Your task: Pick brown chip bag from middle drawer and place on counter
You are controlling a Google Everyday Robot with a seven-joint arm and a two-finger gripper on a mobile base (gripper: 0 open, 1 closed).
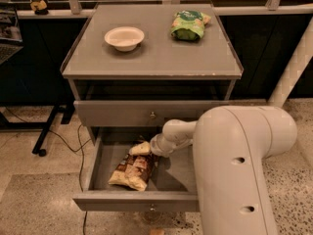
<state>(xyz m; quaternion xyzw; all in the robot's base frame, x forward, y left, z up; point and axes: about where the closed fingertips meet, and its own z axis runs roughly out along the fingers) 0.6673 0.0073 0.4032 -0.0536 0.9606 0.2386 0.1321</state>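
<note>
The brown chip bag [131,169] lies flat in the open middle drawer [134,201], towards its left side. My gripper [145,149] reaches down into the drawer from the right, at the far upper end of the bag, touching or nearly touching it. The large white arm covers the right part of the drawer. The counter [151,58] is the grey top of the cabinet above.
A white bowl [124,37] and a green snack bag [188,24] sit on the counter. The closed upper drawer front [146,114] with a knob is just above the gripper. A black stand leg and cables lie on the floor at left.
</note>
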